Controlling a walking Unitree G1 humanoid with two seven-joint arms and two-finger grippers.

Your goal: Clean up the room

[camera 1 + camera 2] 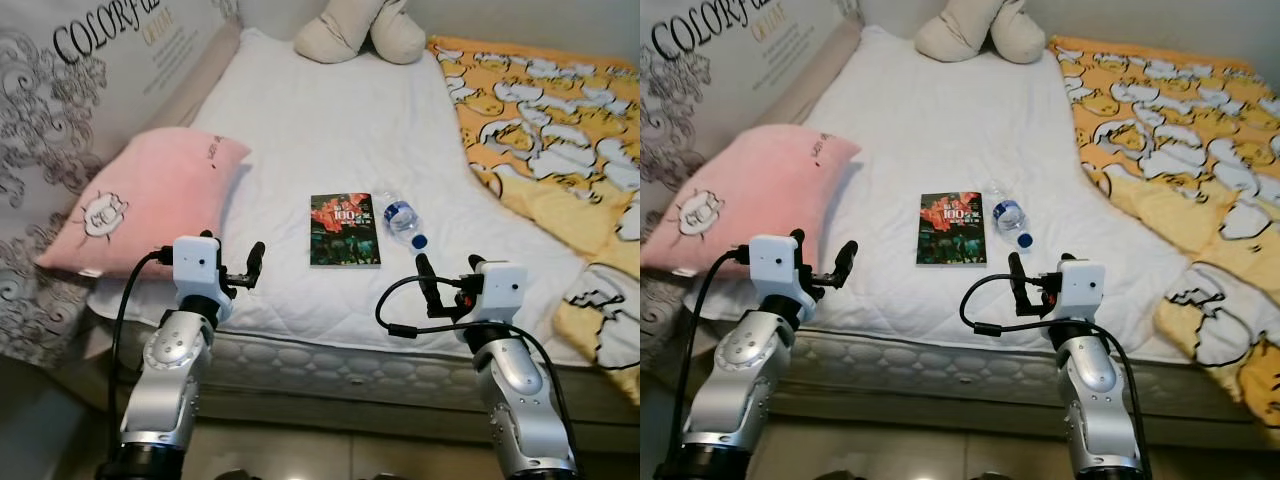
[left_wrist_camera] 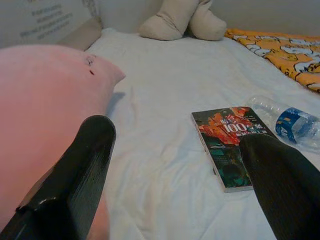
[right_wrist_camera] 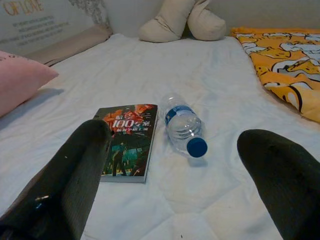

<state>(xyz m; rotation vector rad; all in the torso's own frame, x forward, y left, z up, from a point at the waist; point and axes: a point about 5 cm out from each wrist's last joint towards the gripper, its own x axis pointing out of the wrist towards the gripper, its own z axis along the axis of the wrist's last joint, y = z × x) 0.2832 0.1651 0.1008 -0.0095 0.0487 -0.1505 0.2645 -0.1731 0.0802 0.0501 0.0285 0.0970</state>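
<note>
Spread wide and empty: right gripper (image 1: 448, 268) and left gripper (image 1: 232, 262), poised over the mattress (image 1: 300, 150) near edge. Just beyond, book (image 1: 344, 230) beside a lying water bottle (image 1: 402, 221). Likely hazard: bottle rolling away on a glancing pinch.

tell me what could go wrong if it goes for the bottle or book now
The water bottle lies on its side on the soft bed, so it may roll when the open right gripper nudges it. The book lies flat beside it, hard to get fingers under. The left gripper could bump the pink pillow.
</note>
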